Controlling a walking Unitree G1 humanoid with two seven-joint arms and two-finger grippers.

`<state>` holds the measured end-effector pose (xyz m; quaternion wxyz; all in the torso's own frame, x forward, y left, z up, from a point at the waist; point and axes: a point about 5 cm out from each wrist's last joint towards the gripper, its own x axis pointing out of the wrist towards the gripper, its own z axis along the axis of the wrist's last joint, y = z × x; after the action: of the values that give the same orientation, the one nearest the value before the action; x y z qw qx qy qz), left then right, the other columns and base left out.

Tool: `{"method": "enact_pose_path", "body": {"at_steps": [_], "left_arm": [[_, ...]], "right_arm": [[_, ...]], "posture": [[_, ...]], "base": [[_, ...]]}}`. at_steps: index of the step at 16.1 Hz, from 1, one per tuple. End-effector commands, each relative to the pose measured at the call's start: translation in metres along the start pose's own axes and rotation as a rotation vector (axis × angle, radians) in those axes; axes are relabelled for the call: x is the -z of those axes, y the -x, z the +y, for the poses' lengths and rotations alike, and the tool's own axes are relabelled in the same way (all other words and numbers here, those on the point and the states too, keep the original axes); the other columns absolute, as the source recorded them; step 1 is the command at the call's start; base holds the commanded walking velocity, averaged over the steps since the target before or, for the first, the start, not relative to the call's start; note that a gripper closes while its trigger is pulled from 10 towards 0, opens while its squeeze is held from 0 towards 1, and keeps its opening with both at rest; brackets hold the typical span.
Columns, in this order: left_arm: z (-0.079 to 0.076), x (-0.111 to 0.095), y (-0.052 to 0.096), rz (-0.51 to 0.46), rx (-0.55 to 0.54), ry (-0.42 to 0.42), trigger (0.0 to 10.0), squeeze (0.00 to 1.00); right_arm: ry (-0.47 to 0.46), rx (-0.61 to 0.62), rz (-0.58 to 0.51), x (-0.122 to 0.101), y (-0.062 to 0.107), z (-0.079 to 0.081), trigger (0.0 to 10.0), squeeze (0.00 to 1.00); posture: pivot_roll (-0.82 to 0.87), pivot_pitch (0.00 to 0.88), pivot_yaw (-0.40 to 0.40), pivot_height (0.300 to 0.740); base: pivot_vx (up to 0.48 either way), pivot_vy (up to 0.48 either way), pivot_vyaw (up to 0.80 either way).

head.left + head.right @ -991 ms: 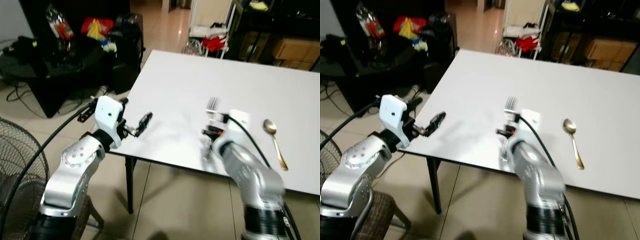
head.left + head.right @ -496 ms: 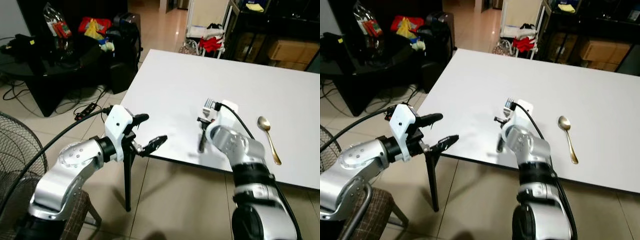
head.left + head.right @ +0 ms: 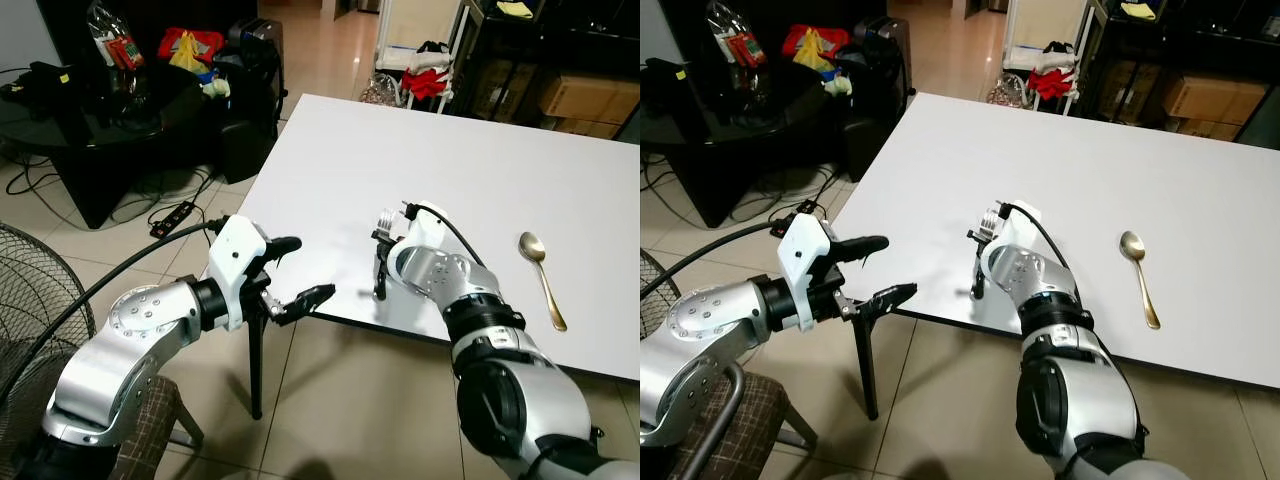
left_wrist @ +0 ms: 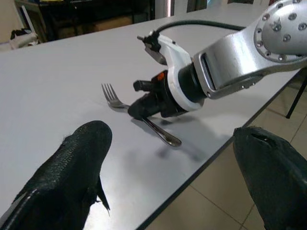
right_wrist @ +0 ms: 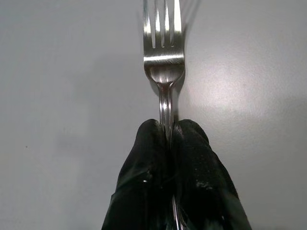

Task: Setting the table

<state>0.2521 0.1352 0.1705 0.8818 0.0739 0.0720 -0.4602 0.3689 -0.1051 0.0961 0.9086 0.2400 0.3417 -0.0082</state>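
At lower left the left pincer hangs off the table edge, fingers spread wide, holding nothing. At centre the right pincer is closed tight on the fork handle, tines flat on the table near its front edge. The spoon lies well to the right. Fork placement looks in hand; next, I'd guess, letting go and lifting clear.

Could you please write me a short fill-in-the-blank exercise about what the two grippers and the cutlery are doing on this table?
1. The right gripper is shut on the ____.
2. The left gripper, off the white table's edge, is ____.
3. The cutlery lying free on the table is a gold ____.

Missing words: fork; open; spoon.
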Motion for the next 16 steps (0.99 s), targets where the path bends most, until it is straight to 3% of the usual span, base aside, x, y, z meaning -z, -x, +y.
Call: {"method": "enact_pose_path", "body": {"at_steps": [1,5,6,7,11,13,15,16], "left_arm": [[-0.003,-0.002,0.0,0.002,0.019,-0.01,10.0,0.0],[-0.005,-0.002,0.0,0.007,0.036,-0.007,10.0,0.0],[-0.005,-0.002,0.0,0.007,0.036,-0.01,10.0,0.0],[-0.005,-0.002,-0.001,0.007,0.037,-0.011,10.0,0.0],[0.0,-0.003,0.0,-0.005,0.001,-0.012,10.0,0.0],[0.004,-0.002,0.001,-0.015,-0.037,-0.017,10.0,0.0],[0.011,-0.006,0.004,-0.063,-0.14,-0.016,10.0,0.0],[0.016,-0.009,0.007,-0.109,-0.246,0.016,10.0,0.0]], "right_arm": [[-0.017,0.01,-0.006,-0.002,-0.001,-0.003,10.0,0.0],[0.009,0.034,-0.007,-0.002,-0.003,-0.005,10.0,0.0],[0.017,0.022,-0.009,-0.002,-0.003,-0.004,10.0,0.46],[0.022,0.025,-0.011,-0.002,-0.003,-0.005,10.0,1.0],[0.083,-0.013,-0.111,-0.024,0.002,0.004,10.0,1.0],[0.078,-0.088,-0.155,-0.035,0.011,0.011,10.0,1.0],[0.112,-0.152,-0.248,-0.043,0.036,0.011,10.0,0.62],[0.147,-0.174,-0.337,-0.045,0.054,0.007,10.0,0.0]], "posture": [[0.07,0.0,-0.063,0.74],[0.06,0.0,-0.06,0.74],[0.06,0.0,-0.059,0.74],[0.06,0.0,-0.058,0.74],[0.06,0.0,-0.055,0.74],[0.06,0.0,-0.055,0.74],[0.06,0.0,-0.056,0.74],[0.05,0.0,-0.057,0.74]], "base": [[0.0,0.0,0.0],[0.0,0.0,0.0],[0.0,0.0,0.0],[0.0,0.0,0.0],[0.0,0.0,0.0],[0.0,0.0,0.0],[0.0,0.0,0.0],[0.0,0.0,0.0]]}}
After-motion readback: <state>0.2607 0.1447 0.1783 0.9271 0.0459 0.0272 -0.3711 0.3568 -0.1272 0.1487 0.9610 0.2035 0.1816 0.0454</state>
